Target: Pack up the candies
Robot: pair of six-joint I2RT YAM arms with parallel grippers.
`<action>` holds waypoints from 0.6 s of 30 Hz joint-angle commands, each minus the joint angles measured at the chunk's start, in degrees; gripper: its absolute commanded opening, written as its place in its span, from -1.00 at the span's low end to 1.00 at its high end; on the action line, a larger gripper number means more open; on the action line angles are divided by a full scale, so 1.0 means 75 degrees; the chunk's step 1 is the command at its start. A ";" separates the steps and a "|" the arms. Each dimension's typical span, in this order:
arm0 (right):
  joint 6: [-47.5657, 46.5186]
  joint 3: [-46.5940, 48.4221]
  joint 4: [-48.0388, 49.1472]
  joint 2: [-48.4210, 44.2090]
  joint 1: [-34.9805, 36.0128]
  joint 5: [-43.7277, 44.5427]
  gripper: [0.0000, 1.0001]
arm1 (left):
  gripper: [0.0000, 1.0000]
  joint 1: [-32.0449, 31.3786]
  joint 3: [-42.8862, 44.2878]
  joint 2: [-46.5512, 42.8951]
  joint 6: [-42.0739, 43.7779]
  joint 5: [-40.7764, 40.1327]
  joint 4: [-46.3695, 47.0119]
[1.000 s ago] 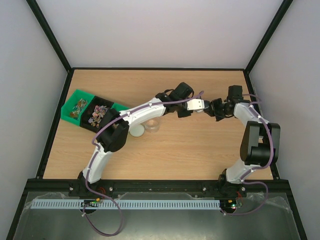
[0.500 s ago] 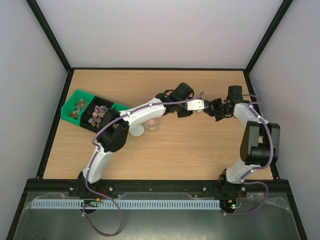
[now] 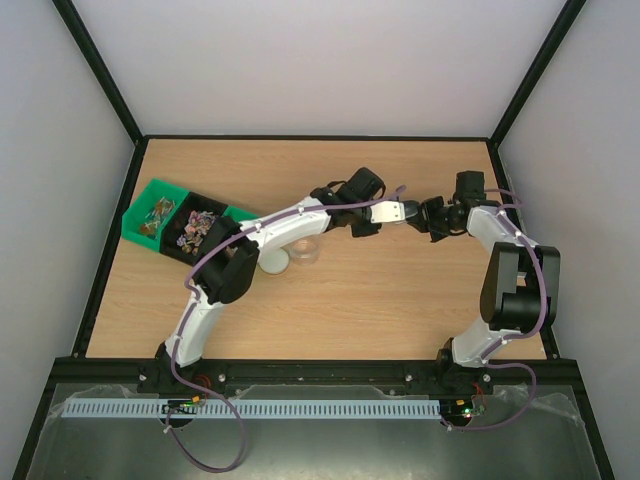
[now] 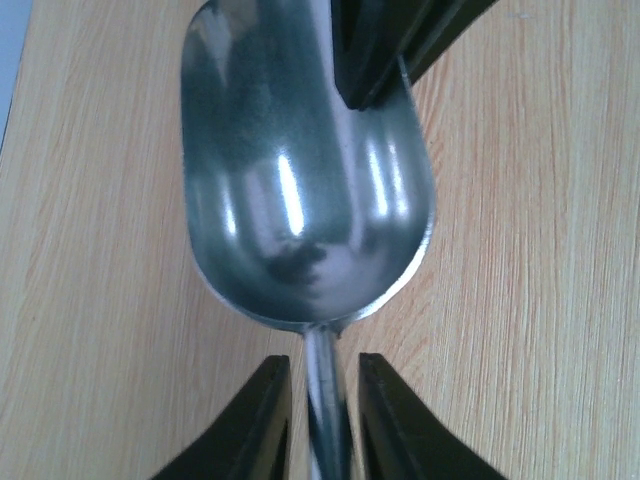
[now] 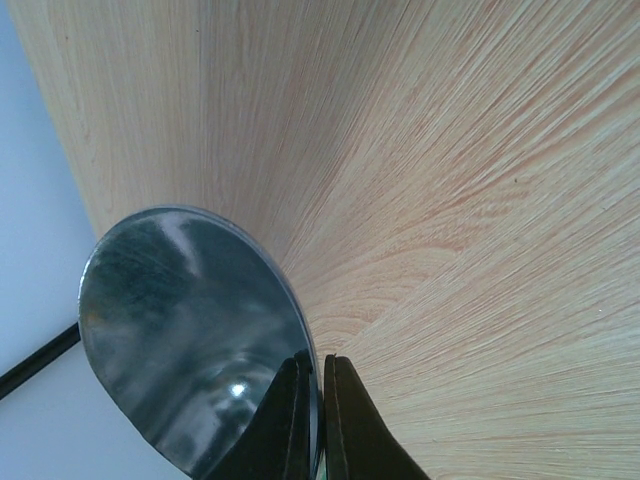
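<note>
The left gripper [image 4: 322,400] is pinching the thin handle of the metal scoop [image 4: 300,200] between its fingers, holding it over the wooden table [image 3: 400,300]. The right gripper [image 5: 312,410] is clamping the rim of the scoop's bowl, its fingers almost pressed together. The candies [image 3: 197,227] are lying in the green bin [image 3: 138,210] at the table's left, well apart from both grippers.

Right of centre: metal scoop [image 3: 395,212]; clear jar [image 3: 305,251] just beside whitish lid [image 3: 272,262]; green bin [image 3: 137,212] at left of table [image 3: 380,300].
</note>
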 commanded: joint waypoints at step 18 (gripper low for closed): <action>-0.3169 0.1654 -0.0218 -0.0025 0.0039 -0.1058 0.99 | -0.95 0.1316 -0.1717 -0.1873 -0.1004 0.1970 -0.0052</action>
